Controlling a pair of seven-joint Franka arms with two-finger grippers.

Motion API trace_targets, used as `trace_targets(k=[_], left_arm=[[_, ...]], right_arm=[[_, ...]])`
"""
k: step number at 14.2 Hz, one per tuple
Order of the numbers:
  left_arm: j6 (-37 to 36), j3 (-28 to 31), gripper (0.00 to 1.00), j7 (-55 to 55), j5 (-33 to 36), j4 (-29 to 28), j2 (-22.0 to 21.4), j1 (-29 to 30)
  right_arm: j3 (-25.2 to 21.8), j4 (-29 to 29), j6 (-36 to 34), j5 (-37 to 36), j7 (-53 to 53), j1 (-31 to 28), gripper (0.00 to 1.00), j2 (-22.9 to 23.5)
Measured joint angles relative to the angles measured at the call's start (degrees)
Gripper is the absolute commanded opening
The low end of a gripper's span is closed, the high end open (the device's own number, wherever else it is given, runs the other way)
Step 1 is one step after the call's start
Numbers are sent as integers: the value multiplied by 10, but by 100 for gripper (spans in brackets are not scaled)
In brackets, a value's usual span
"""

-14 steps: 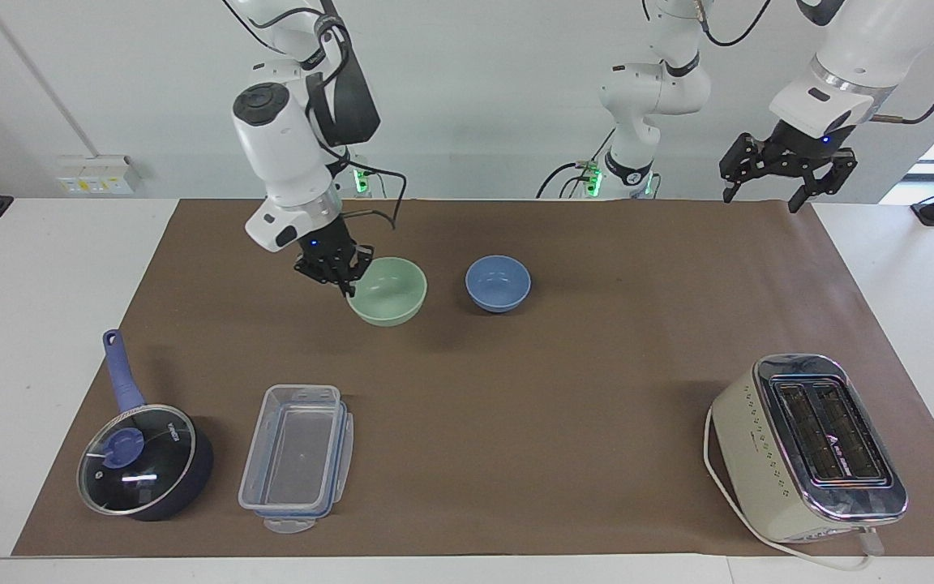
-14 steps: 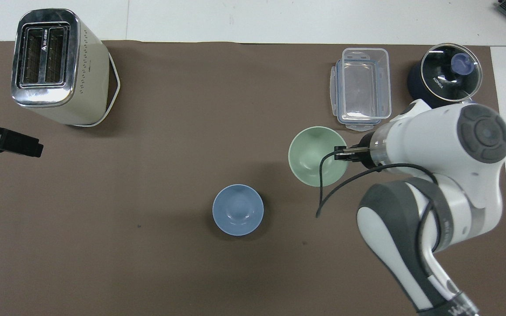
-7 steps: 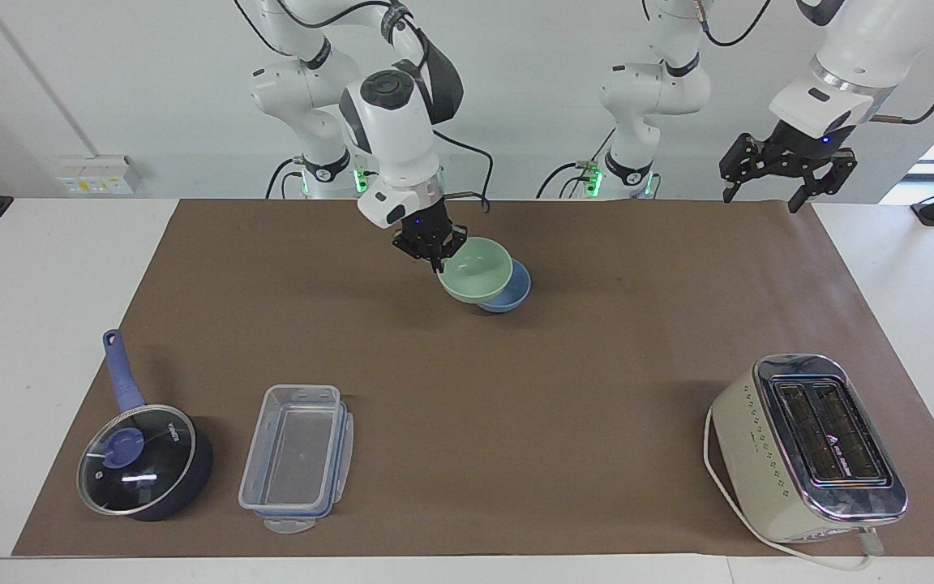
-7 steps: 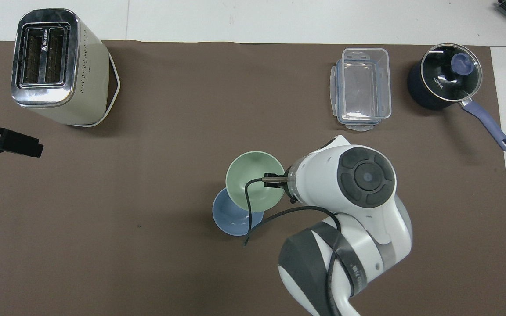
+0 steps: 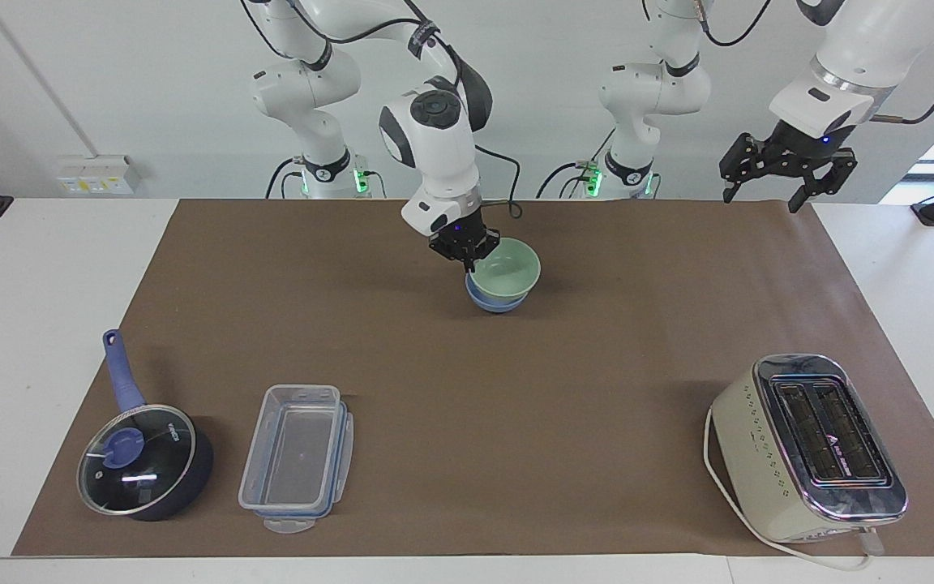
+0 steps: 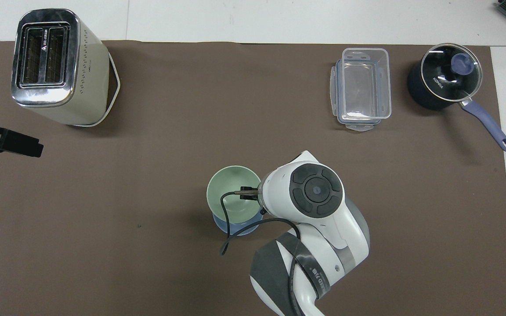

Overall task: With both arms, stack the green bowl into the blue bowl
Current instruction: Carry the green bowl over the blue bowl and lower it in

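Right gripper (image 5: 472,258) fingers clamped on green bowl (image 5: 507,272) rim, bowl held over blue bowl (image 5: 493,303), nearly nested. Left gripper (image 5: 787,174) waits raised above toaster (image 5: 807,446) end, fingers apart.

A white table (image 5: 37,268) carries a brown paper mat (image 5: 516,389) that covers most of its top, leaving bare white strips at both ends. Taking the overhead view as a clock face, the cream toaster (image 6: 57,66) stands on the mat at about ten o'clock, its white cord looped beside it. The clear plastic container (image 6: 362,87) lies at one o'clock, and just beside it, toward two o'clock, sits the dark blue saucepan (image 6: 444,77) under a glass lid, its handle pointing toward four. Near the centre, slightly toward six, the blue bowl (image 5: 493,304) rests on the mat.
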Motion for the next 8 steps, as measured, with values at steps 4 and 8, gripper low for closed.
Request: trace_targets(k=[4,8], left_arm=[[0,0,100,0,0,0,0,0],[0,0,100,0,0,0,0,0]], right_arm=[[0,-32,23,0,0,12,0,1],[0,-41,26,0,0,13,0,1]])
